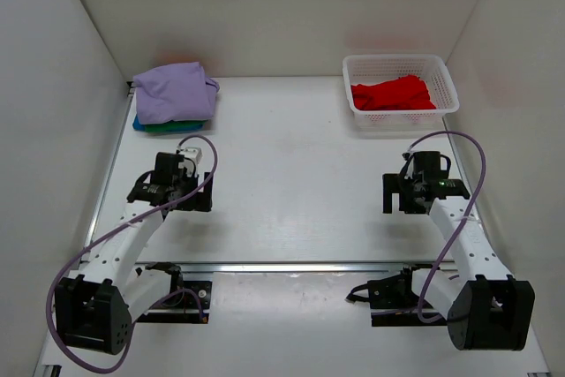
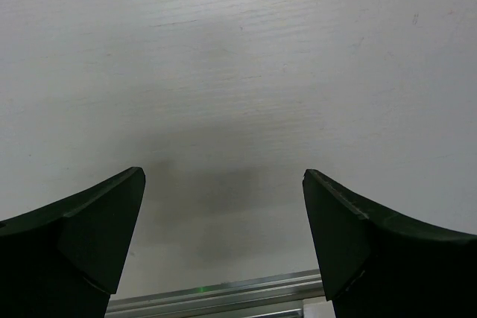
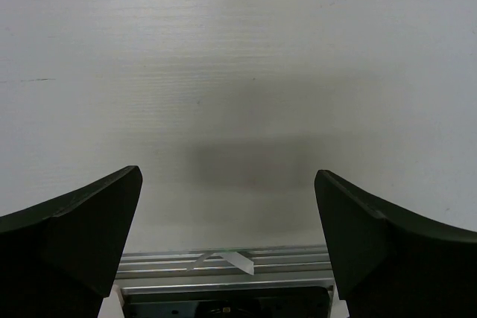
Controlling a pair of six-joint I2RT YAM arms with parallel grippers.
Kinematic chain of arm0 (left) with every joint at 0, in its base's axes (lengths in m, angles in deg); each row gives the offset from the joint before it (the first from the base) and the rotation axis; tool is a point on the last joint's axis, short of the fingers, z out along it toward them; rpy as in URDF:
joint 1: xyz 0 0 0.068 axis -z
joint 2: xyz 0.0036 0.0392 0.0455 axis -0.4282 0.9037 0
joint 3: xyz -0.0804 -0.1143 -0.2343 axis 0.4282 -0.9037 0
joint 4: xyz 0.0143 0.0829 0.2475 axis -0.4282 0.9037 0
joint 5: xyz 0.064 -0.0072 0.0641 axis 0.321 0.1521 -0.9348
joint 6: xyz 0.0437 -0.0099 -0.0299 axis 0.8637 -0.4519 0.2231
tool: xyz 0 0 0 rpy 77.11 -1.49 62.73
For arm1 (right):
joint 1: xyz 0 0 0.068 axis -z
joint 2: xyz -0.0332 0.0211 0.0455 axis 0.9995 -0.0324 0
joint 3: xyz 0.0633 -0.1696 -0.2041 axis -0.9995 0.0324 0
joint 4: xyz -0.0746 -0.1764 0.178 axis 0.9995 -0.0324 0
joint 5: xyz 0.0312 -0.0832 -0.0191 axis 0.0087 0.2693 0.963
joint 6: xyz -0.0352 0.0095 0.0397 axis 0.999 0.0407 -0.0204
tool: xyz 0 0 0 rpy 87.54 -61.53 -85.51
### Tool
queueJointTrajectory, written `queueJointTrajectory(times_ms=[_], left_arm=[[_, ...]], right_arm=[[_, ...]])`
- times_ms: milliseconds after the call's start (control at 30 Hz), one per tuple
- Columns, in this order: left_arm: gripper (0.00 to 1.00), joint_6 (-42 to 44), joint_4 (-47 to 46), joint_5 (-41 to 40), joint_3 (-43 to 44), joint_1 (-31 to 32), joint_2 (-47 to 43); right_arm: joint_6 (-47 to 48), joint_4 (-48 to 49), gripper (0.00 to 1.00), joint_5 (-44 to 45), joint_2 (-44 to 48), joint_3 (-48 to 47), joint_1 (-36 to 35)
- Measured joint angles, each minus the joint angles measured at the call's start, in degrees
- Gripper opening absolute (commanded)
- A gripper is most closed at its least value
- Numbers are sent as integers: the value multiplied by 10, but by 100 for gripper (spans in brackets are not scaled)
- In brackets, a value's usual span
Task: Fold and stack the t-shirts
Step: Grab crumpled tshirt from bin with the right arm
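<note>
A: What can't you make out?
B: Ahead of my left gripper (image 1: 169,196), the lavender t-shirt (image 1: 172,90) covers the teal-blue t-shirt (image 1: 145,124) and green t-shirt (image 1: 182,127); only edges show. Both wrist views crop my fingers (image 2: 89,236) low down.

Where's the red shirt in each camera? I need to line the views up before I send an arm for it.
Top external: upper right, the red shirt lies in the basket.
Left wrist: not in it.
Right wrist: not in it.
Shared landmark: the metal rail, crossing the lower part of the top view and running along the bottom edge of both wrist views.
</note>
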Motion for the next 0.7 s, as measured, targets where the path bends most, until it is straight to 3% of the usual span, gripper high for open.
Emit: queueJointTrajectory(times_ms=[400, 567, 633, 700], left_arm=[[99, 0, -5, -1, -1, 43, -6], [99, -2, -8, -7, -6, 47, -37], [99, -3, -8, -9, -9, 46, -58], [92, -2, -9, -10, -13, 45, -81]], right_arm=[[-14, -2, 97, 15, 0, -12, -9], [-15, -2, 74, -5, -43, -132, 28], [-18, 17, 50, -18, -95, -221, 35], [-26, 37, 38, -33, -154, -308, 37]])
